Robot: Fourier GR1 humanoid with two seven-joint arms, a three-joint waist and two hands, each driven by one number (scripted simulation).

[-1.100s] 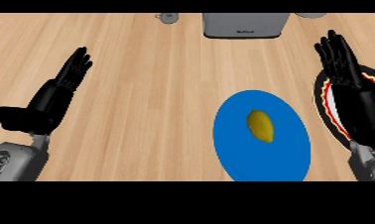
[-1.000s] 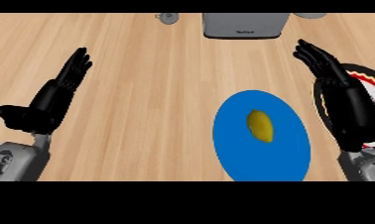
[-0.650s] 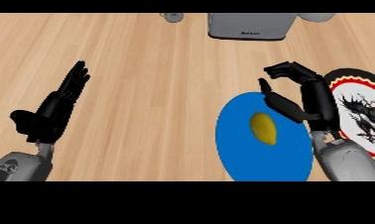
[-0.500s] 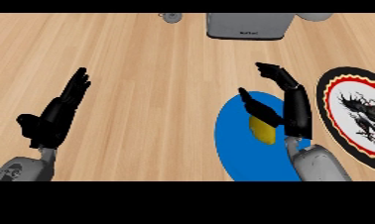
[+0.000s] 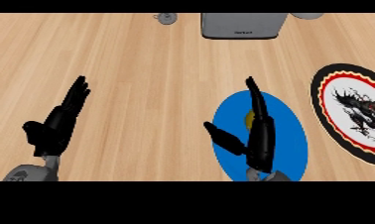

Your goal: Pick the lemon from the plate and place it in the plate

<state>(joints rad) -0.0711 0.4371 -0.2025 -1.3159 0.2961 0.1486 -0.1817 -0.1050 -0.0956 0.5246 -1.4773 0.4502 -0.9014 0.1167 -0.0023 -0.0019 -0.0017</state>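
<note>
Swinging left across the blue plate (image 5: 293, 134), right hand (image 5: 258, 134) now covers the lemon (image 5: 250, 117), fingers (image 5: 254, 94) straight, thumb spread.

A light wooden bench (image 5: 147, 69) is stretching across the scene, its grain running from near to far. A grey box-shaped appliance (image 5: 242, 25) is sitting at the far edge, with a small grey object (image 5: 166, 18) lying just to its left and another grey object (image 5: 308, 15) showing partly at the far right.
</note>
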